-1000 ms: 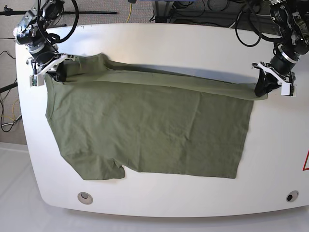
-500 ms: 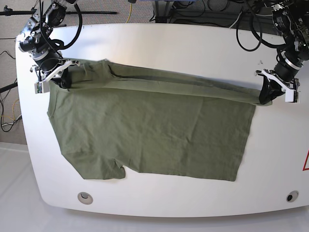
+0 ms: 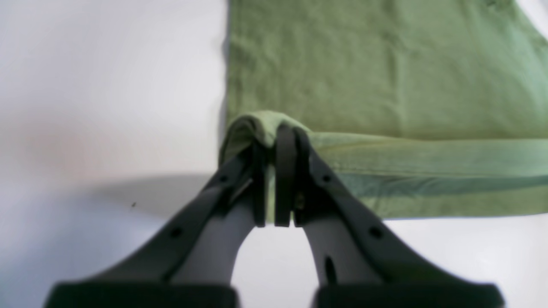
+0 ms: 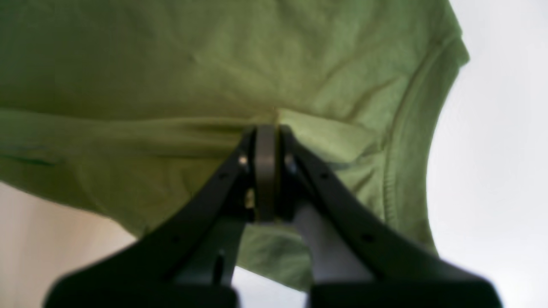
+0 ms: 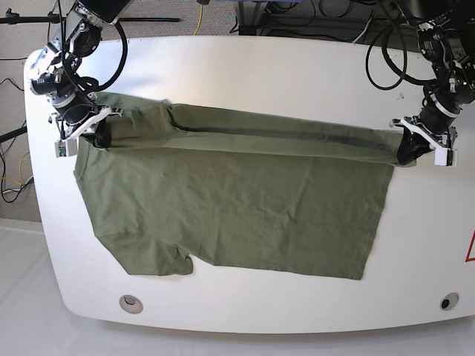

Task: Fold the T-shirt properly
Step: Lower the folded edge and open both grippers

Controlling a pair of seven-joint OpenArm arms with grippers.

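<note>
Olive-green T-shirt (image 3: 385, 64) fills the left wrist view, spread on the white worktop (image 3: 107, 85) just past the left gripper (image 3: 276, 141), which is clamped tight on a bunched corner of the hem. Right wrist view: right gripper (image 4: 265, 137) is pinched closed on a fold of cloth near the sleeve seam. Base view: both grippers hold the far edge stretched between them, rest of the shirt lying flat toward the near side.
</note>
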